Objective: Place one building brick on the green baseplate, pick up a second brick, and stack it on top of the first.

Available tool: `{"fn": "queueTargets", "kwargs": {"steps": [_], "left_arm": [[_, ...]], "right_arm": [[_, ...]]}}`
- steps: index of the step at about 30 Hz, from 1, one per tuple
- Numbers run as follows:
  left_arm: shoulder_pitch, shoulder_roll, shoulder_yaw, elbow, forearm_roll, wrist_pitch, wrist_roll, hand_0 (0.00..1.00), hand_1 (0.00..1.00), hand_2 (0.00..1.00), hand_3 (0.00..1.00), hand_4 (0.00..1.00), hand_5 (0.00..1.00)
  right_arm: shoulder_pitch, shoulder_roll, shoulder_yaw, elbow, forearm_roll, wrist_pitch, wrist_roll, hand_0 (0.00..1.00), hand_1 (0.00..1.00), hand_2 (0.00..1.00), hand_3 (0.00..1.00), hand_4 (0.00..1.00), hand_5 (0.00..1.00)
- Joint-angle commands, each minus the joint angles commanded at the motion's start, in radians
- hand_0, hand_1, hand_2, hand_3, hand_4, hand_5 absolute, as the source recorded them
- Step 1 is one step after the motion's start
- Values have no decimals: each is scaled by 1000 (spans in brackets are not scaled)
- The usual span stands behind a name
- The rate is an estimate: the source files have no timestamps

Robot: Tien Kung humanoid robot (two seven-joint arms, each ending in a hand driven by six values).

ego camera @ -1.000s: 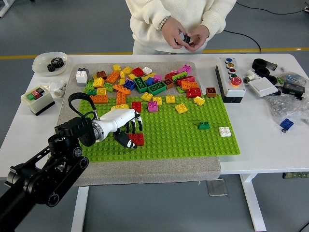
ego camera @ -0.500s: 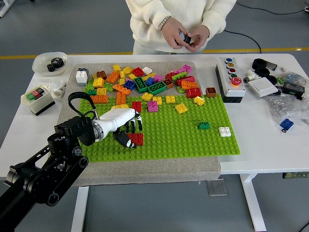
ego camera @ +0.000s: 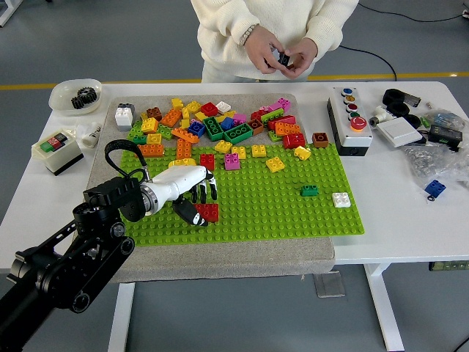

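— One white table (ego camera: 396,220) carried everything; what sat on it?

— Largest first: a grey mat (ego camera: 220,253) lay under the green baseplate (ego camera: 278,213), which covered most of the mat's near half; toward twelve o'clock of the plate a loose heap of coloured bricks (ego camera: 220,125) spilled across the mat's far strip and over the plate's far edge.

— And the robot?

— Only its left arm (ego camera: 66,268) showed, entering from seven o'clock; the left hand (ego camera: 192,194) hung over the plate's nine o'clock side, fingers (ego camera: 204,192) curled downward, thumb low beside a red brick (ego camera: 207,212) seated on the studs; whether the hand actually gripped that brick I could not tell.

— Other bricks on the plate itself?

— A small green brick (ego camera: 310,191) and a white brick (ego camera: 341,199) stood near each other toward four o'clock, well apart from the hand.

— Who stood opposite?

— A person in a white sweater (ego camera: 271,29) at twelve o'clock; both of the person's hands (ego camera: 282,53) were together above the table's far edge, holding a small dark object.

— Anything off the mat?

— A button box (ego camera: 349,121) just beside the plate at two o'clock; a smaller switch box (ego camera: 57,150) at nine o'clock; a bowl (ego camera: 75,95) with black gears at ten o'clock; one blue brick (ego camera: 435,188) at three o'clock.
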Motion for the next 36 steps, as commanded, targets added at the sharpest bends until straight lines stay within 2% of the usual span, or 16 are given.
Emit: {"fn": "queueTargets", "kwargs": {"steps": [1, 2, 7, 8, 19, 20, 36], "left_arm": [[0, 0, 0, 0, -1, 1, 0, 500, 395, 409, 463, 998, 48], [-1, 0, 0, 1, -3, 3, 0, 502, 396, 407, 464, 998, 106], [-1, 0, -2, 2, -8, 9, -1, 502, 396, 407, 464, 998, 106], [-1, 0, -2, 2, -9, 10, -1, 512, 397, 406, 476, 998, 152], [-1, -2, -2, 4, -13, 8, -1, 518, 399, 409, 480, 998, 168], [-1, -2, -2, 5, -13, 8, -1, 531, 403, 410, 492, 998, 206], [-4, -1, -2, 19, -13, 27, -11, 535, 405, 412, 493, 998, 178]], "right_arm": [[0, 0, 0, 0, 0, 0, 0, 746, 655, 726, 619, 842, 313], [1, 0, 0, 0, 1, 0, 0, 746, 656, 726, 618, 842, 312], [1, 0, 0, 0, 1, 0, 0, 746, 656, 726, 618, 842, 312], [2, 0, -1, 0, 1, 0, 0, 746, 657, 726, 618, 841, 314], [3, 0, -1, 0, 0, 1, 1, 747, 657, 726, 619, 843, 313], [3, 0, -1, 0, 0, 1, 1, 747, 656, 726, 619, 844, 313], [2, 1, -6, 0, 1, 2, 2, 745, 656, 726, 619, 845, 315]]}}
